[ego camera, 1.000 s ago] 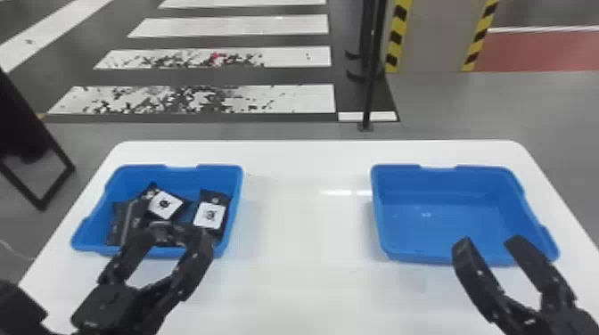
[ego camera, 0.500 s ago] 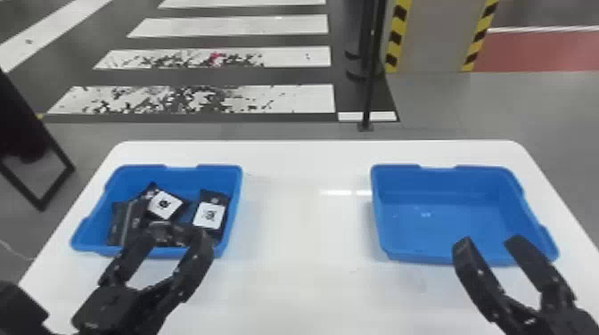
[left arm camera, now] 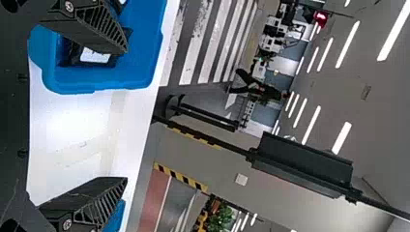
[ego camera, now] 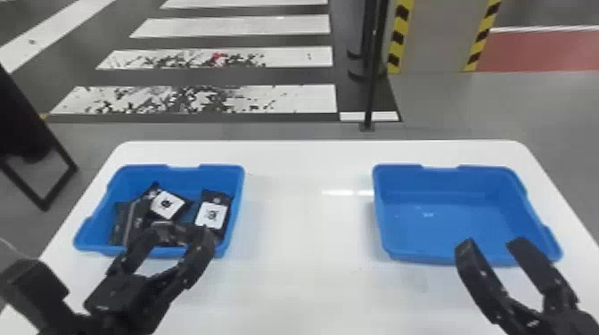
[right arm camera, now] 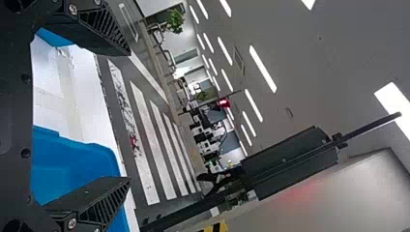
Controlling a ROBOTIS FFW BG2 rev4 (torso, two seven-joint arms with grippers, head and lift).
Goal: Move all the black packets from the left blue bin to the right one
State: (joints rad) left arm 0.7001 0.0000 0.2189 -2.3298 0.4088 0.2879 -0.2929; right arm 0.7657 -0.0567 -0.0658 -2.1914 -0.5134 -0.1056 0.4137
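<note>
Holding the left hand (ego camera: 176, 236) wide over the near rim of the left blue bin (ego camera: 223, 176), blocking part of the black packets (ego camera: 215, 197) lying inside and leaving their exact number impossible to tell. Displaying white labels (ego camera: 166, 204) on two packets, one beside the bin's right wall, another farther left, crowding against dark shapes too blurred to separate. Holding the right hand (ego camera: 492, 244) wide at the near side of the right blue bin (ego camera: 428, 231), on the same white bench (ego camera: 307, 200), masking bits of the near rim. Running both arms out of frame at the head view's lower edge. In the left wrist view, cutting the left bin off at the border, hiding packets partly behind one finger (left arm camera: 99, 29) and most of the right bin behind the other.
</note>
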